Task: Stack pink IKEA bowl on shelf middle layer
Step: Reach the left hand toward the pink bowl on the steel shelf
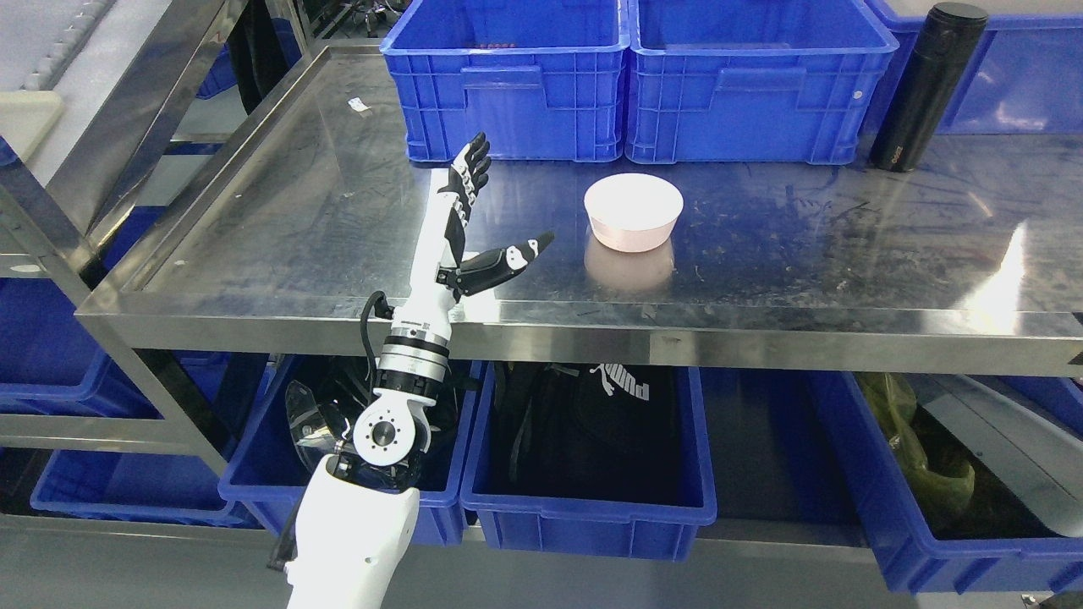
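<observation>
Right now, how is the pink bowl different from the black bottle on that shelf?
The pink bowl is pale, low and wide with an open top; the black bottle is dark, tall, narrow and capped. The pink bowl sits mid-shelf, clear of the crates; the black bottle stands at the back right, beside a blue crate. The pink bowl lies nearer the open left hand than the black bottle. Both stand upright on the steel shelf.

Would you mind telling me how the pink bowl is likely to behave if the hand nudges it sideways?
The pink bowl would probably slide, not tip, since it sits upright and low on the polished steel shelf. It looks rigid and light.
</observation>
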Tool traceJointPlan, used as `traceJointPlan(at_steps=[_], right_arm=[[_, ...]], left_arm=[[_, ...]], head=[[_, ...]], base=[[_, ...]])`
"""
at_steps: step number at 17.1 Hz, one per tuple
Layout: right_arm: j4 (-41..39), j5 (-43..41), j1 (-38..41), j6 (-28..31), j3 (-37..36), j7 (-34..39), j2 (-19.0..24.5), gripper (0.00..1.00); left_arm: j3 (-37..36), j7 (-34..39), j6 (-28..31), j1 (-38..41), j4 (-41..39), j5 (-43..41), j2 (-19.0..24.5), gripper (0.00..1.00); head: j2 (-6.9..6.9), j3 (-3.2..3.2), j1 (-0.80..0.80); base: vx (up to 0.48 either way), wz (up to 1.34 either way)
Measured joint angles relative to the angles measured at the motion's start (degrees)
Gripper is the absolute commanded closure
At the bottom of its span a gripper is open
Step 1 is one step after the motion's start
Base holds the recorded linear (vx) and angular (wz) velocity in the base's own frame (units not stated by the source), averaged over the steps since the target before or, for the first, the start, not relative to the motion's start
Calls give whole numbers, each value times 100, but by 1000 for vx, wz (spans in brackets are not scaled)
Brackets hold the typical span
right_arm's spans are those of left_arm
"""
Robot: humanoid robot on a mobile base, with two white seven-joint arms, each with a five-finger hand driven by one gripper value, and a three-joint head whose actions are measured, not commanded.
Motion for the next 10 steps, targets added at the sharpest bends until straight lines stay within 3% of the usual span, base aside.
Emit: traceJointPlan(at_steps=[6,8,10], right_arm=[[0,0,0,0,0,0,0,0],[0,0,1,0,0,0,0,0],[0,0,0,0,0,0,0,0]], left_arm=[[20,-292,33,-360,3,-7,81,1],[-18,-496,16,-676,1,-125,329,1],[-114,-1138,220,-1087,-1,-537,683,1]], head=[[0,0,0],[0,0,0],[0,0,0]], base=[[0,5],[0,0],[0,0]])
